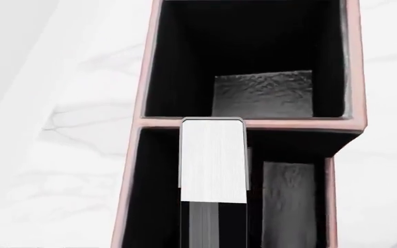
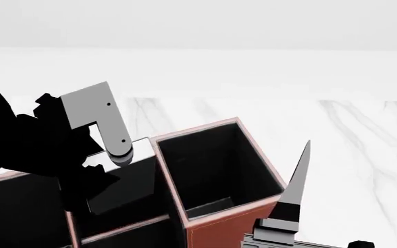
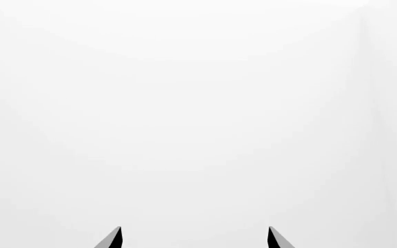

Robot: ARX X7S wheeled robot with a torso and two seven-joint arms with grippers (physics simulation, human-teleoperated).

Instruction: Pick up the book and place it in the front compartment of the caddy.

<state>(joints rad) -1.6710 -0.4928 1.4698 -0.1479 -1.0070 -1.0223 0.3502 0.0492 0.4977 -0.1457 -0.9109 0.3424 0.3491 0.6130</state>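
Over the red-brown leather-look caddy (image 2: 216,227) with its pale stitched rims and black inside, the left gripper (image 2: 105,168) hangs low, its grey bracket and black body filling the left of the head view. Below it a thin flat black book (image 2: 126,181) stands tilted, its lower part sunk into one of the caddy's lower compartments, just beside the wall of the taller section (the open, square one nearest the middle of the head view). From the left wrist camera the book's white page edge (image 1: 212,160) shows end-on, rising from between the dark parts of the gripper at the frame's edge and reaching the pale rim that divides two compartments. The jaws appear closed on the book, though the fingertips themselves are hidden.

At the lower right of the head view the right gripper (image 2: 353,199) points upward, well apart from the book and just beside the caddy's near corner. Its two tapered black-and-grey fingers (image 2: 295,186) stand wide apart with nothing between them; the right wrist view shows only their tips against plain white.

A white marble tabletop (image 2: 336,134) with grey veins carries the caddy.
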